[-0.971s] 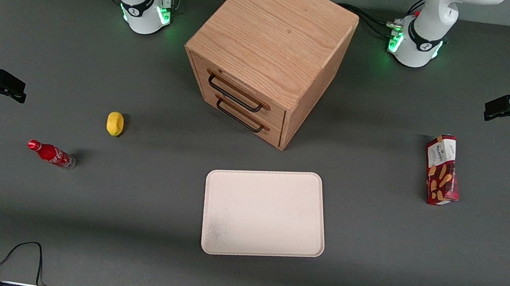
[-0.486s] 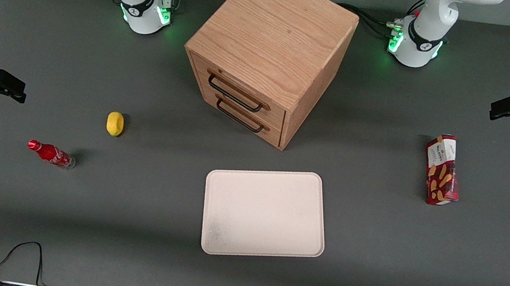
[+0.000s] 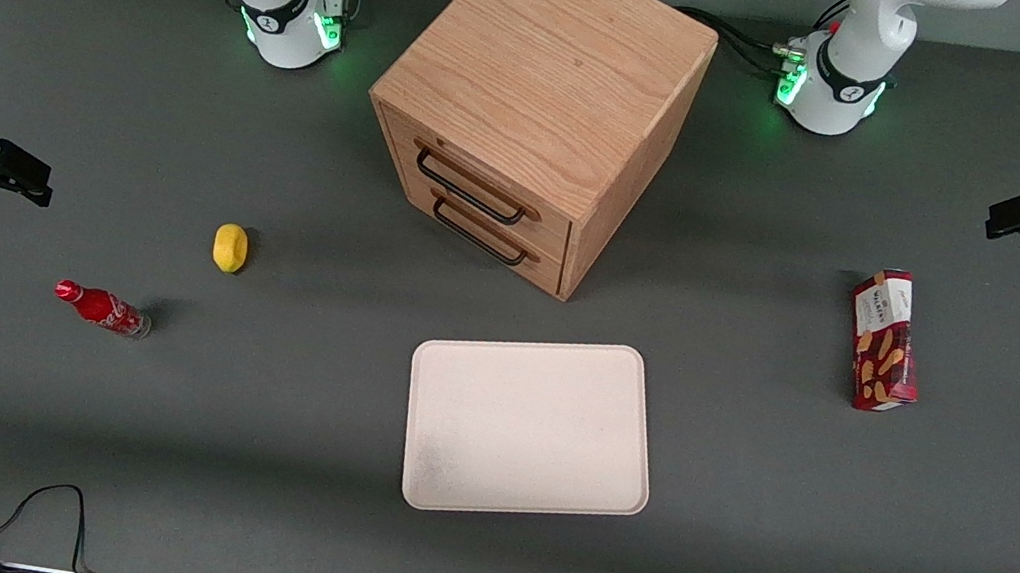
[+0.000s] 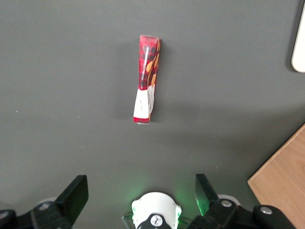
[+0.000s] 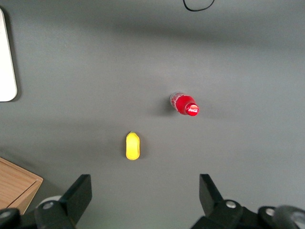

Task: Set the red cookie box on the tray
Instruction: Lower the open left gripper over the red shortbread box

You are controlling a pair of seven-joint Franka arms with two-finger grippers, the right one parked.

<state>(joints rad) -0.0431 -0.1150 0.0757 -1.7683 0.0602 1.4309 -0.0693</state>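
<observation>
your gripper [image 4: 139, 198] has drifted a little farther toward the working arm's end since a second ago, jaws wide and empty. the red cookie box [image 3: 884, 340] lies unmoved on the table, at about two o'clock from the tray [image 3: 529, 427], well apart.

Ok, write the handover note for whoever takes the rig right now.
Left gripper: open, empty, in the air above the table, farther from the front camera than the box.
Long dark-red cookie box: lying flat on the grey table toward the working arm's end, untouched.
Flat cream-white tray: nothing on it, in front of the wooden drawer cabinet.
Done: nothing.
Left: descend, grasp box, carry it to the tray, release.
</observation>
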